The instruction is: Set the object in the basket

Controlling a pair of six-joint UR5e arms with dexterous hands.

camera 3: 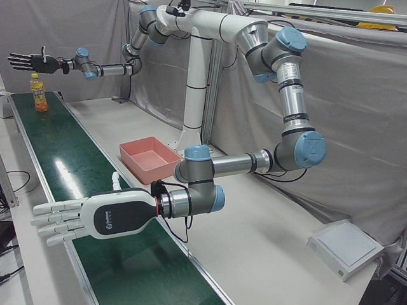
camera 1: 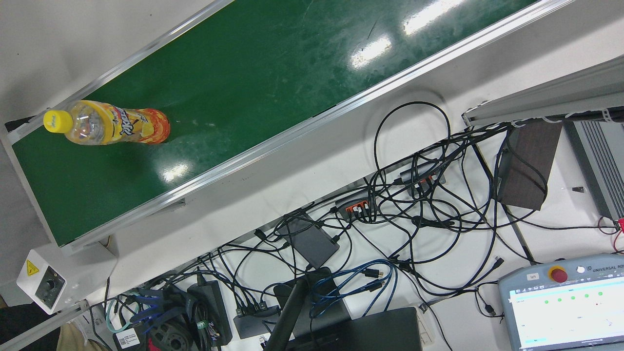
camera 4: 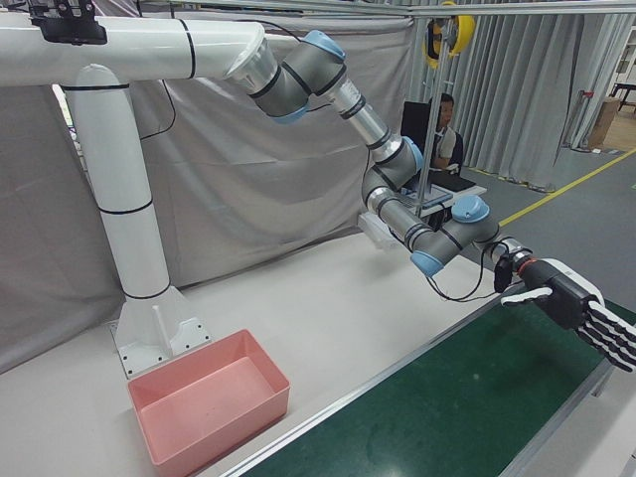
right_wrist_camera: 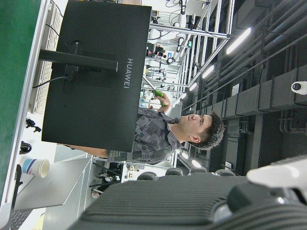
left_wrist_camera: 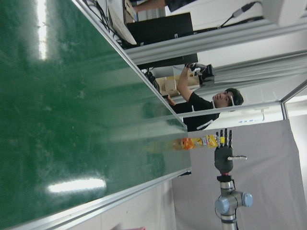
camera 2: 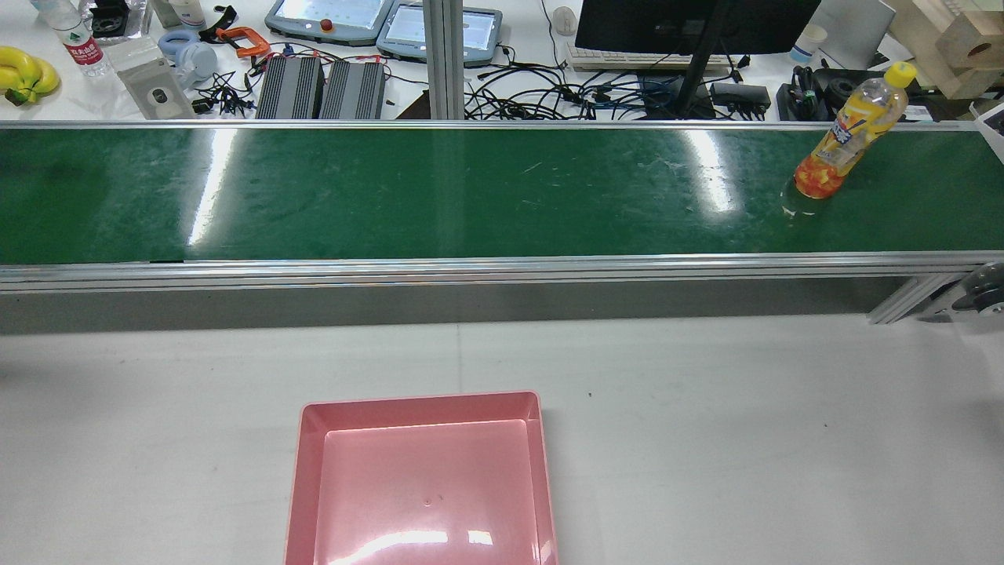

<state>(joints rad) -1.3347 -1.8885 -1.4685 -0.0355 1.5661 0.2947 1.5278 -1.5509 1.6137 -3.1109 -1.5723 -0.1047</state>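
An orange juice bottle (camera 1: 112,123) with a yellow cap stands upright on the green conveyor belt (camera 2: 471,196), at the far right in the rear view (camera 2: 847,133). My right hand (camera 3: 28,61) is open with fingers spread, hovering above and just beside the bottle (camera 3: 39,93); it also shows in the left-front view (camera 4: 581,308) and, far off, in the left hand view (left_wrist_camera: 223,153) by the bottle (left_wrist_camera: 199,142). My left hand (camera 3: 95,216) is open and empty, held flat over the belt's other end. The empty pink basket (camera 2: 423,404) sits on the white table.
The basket (camera 3: 143,170) stands near the arms' white pedestal (camera 4: 149,328). The belt's aluminium rail (camera 2: 502,271) runs between belt and table. Cables, monitor and teach pendants (camera 1: 565,307) crowd the desk beyond the belt. A person (right_wrist_camera: 163,136) sits behind the monitor.
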